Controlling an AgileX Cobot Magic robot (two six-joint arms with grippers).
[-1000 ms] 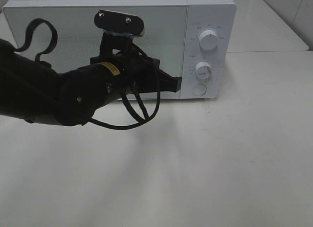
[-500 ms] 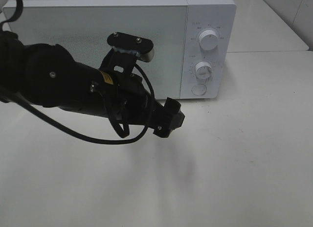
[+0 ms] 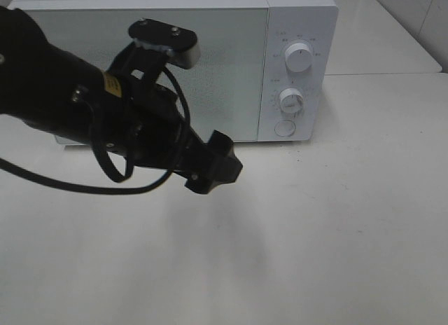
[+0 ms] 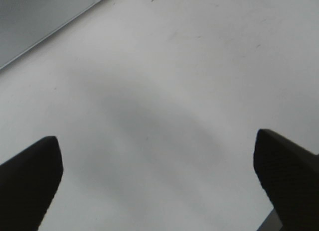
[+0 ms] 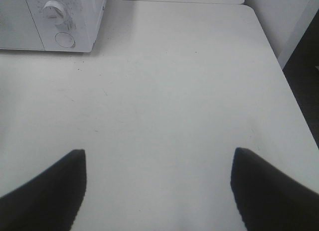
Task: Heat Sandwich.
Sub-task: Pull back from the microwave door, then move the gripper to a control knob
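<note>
Standing at the back of the white table (image 3: 336, 220), one white microwave (image 3: 280, 24) is seen, the only container in view. Its door (image 3: 231, 66) is shut, and the pale, speckled panel cannot be seen through, so its contents cannot be told. The sandwich is not seen in any view, and whether it lies behind the door cannot be told.

On the microwave's control panel two round knobs are counted, an upper knob (image 3: 299, 59) and a lower knob (image 3: 290, 99), with one round button (image 3: 283, 127) below them.

Two grippers are shown. The left gripper (image 3: 215, 169), on a black arm draped with one looped cable (image 3: 119, 185), is held above the table in front of the door, apart from the microwave. In the left wrist view its two fingers (image 4: 35, 171) are spread wide, with only bare table between them. The right gripper (image 5: 158, 161) is seen only in its own wrist view, above the table and well away from the microwave's knob corner. Its two fingers (image 5: 50, 191) are likewise spread, and nothing is held.
</note>
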